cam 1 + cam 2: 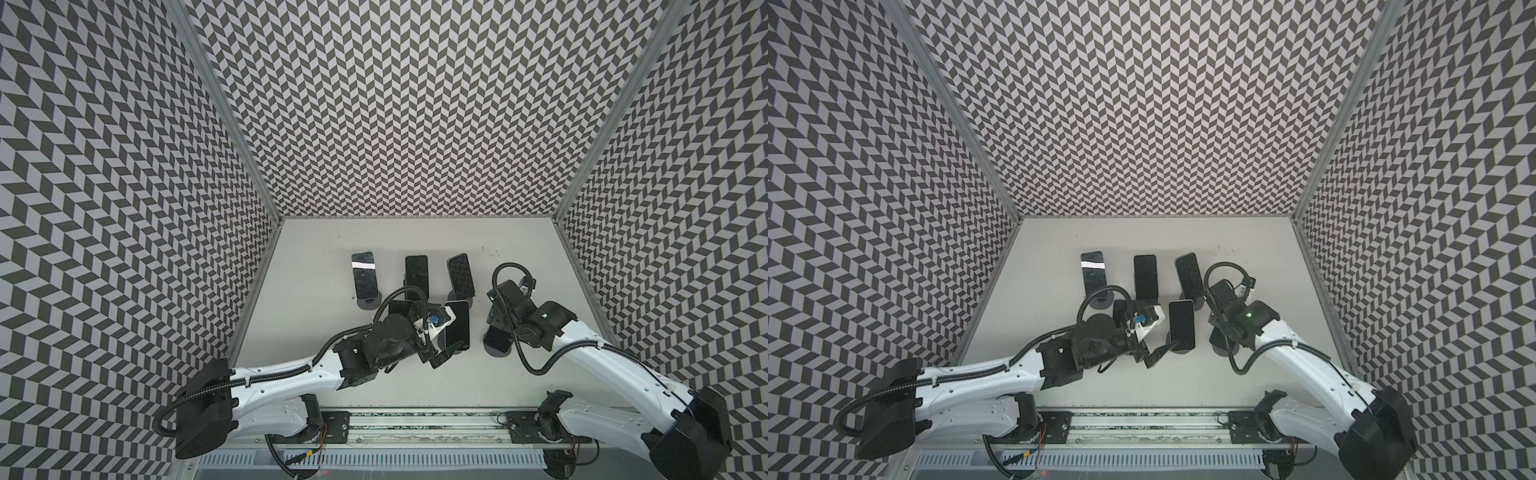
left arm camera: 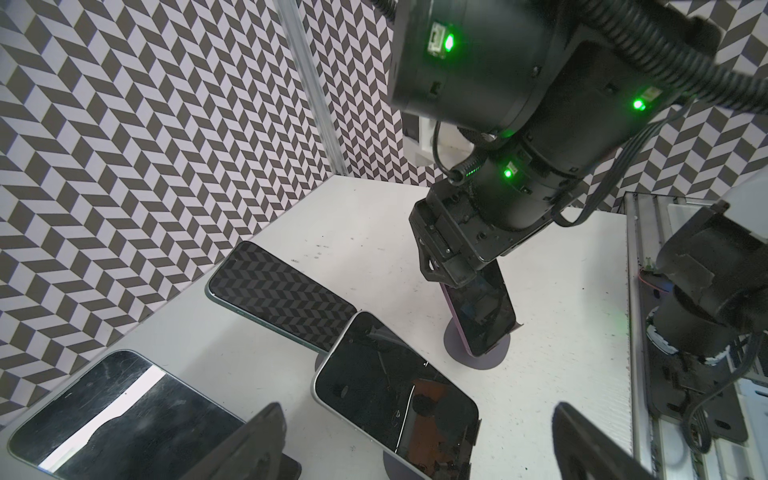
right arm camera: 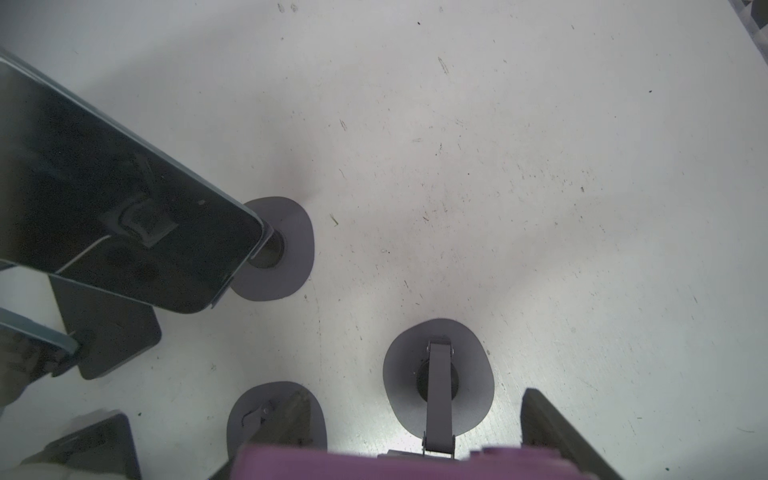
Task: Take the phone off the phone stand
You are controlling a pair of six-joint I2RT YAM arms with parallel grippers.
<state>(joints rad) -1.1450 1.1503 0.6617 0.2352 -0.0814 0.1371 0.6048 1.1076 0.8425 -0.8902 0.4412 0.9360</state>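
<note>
Purple phone (image 3: 374,463) — between right fingers (image 3: 557,436).

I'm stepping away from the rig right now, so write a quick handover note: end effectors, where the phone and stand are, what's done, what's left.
Left end effector: open, holding nothing, near the white-edged phone.
Right end effector: jaws straddle the top end of the purple phone; a firm grip cannot be confirmed.
Purple phone: seated on its stand, near row, right side of the table.
Done: approach only; the purple phone is not off its stand yet.
Left: secure the grip, lift the phone clear of the stand, set it on the table.
</note>
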